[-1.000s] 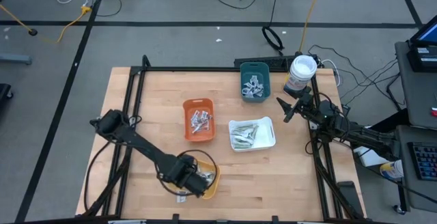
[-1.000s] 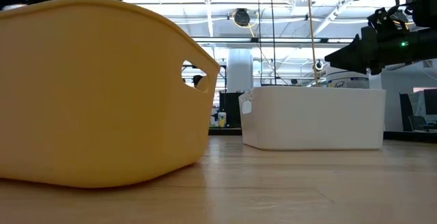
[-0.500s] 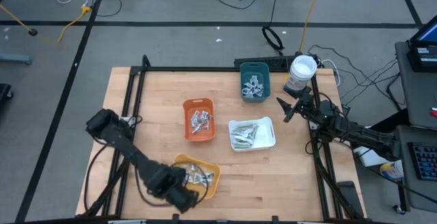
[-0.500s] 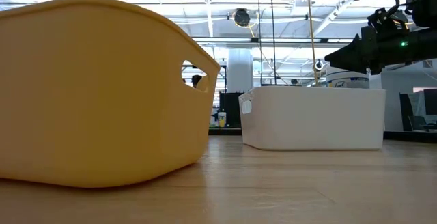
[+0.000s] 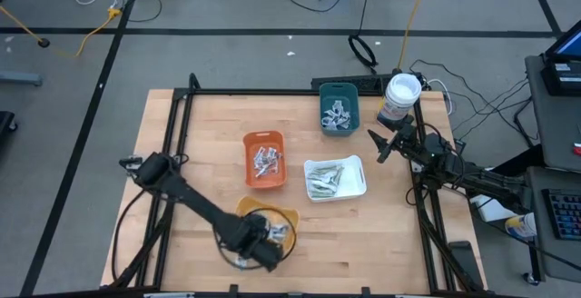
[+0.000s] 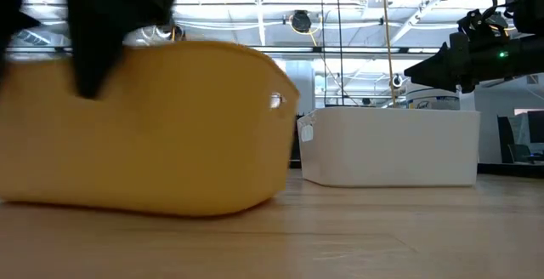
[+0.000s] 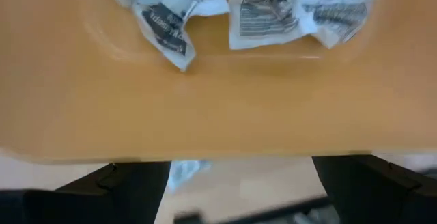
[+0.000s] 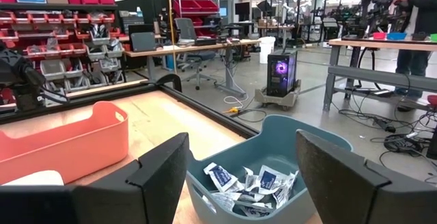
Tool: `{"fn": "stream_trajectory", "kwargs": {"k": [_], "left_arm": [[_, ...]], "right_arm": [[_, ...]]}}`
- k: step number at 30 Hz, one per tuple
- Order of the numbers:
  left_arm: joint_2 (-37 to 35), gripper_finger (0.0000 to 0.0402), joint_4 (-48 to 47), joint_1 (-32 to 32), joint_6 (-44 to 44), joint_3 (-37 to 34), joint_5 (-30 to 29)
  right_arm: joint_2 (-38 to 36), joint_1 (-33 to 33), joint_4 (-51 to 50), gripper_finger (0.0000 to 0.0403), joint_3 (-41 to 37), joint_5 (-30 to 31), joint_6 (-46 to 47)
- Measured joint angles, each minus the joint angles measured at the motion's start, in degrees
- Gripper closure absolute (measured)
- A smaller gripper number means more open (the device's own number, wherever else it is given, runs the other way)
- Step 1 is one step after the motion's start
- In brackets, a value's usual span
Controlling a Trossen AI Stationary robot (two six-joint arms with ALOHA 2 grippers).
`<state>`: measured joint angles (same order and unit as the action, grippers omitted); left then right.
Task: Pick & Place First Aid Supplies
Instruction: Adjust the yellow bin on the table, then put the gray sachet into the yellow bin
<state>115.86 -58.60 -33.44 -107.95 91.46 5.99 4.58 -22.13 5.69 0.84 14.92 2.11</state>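
The left gripper [image 5: 263, 248], jaws spread, is hovering at the yellow tray [image 5: 283, 218] holding packets [image 7: 263, 9]; it risks pushing the tray. The right gripper [image 5: 376, 147], jaws spread, is waiting near the teal tray [image 5: 338, 90].

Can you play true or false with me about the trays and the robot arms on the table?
1. The teal tray has small packets in it. True.
2. The left gripper is up by the white tub. False: it is at the yellow tray, at the near edge of the table.
3. The white tray lies between the orange tray and the right gripper. True.
4. The right gripper is holding a packet. False: it is open and holds nothing, hovering beside the teal tray.
5. The yellow tray is empty. False: the left wrist view shows sachets inside it.
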Motion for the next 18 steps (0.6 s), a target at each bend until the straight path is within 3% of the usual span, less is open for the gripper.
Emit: {"fn": "stream_trajectory", "kwargs": {"k": [11,18], "left_arm": [[0.0,0.0048,-4.6,6.2,1.8,0.0,-3.1],[0.0,0.0048,-3.7,4.3,2.7,0.0,1.7]], "right_arm": [[0.0,0.0,0.0,0.0140,0.0,0.0,0.0],[0.0,0.0,0.0,0.0140,0.0,0.0,0.0]]}}
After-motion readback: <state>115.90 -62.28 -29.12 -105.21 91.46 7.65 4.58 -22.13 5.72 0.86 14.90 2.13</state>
